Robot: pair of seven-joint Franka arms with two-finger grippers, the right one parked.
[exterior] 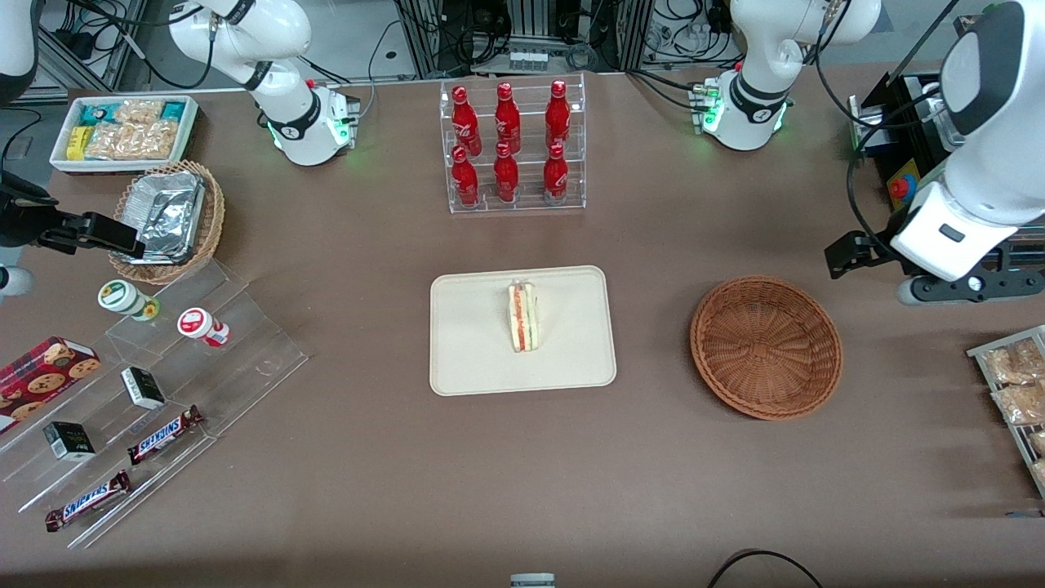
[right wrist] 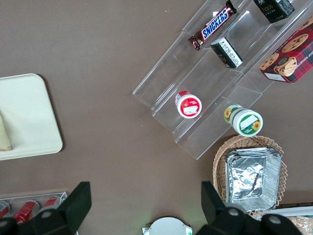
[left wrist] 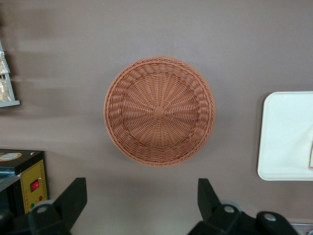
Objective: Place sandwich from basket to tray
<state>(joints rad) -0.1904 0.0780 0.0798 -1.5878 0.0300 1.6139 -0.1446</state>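
I see the sandwich [exterior: 523, 316] lying on the tray [exterior: 473, 359], near its middle, cut edge with the red and green layers facing up. The basket [exterior: 766, 346] sits on the brown table [exterior: 367, 474] beside the tray, toward the working arm's end, with nothing in it. My pincer [left wrist: 139, 205] hangs above the table near the basket, fingers [left wrist: 73, 196] spread wide, holding nothing.
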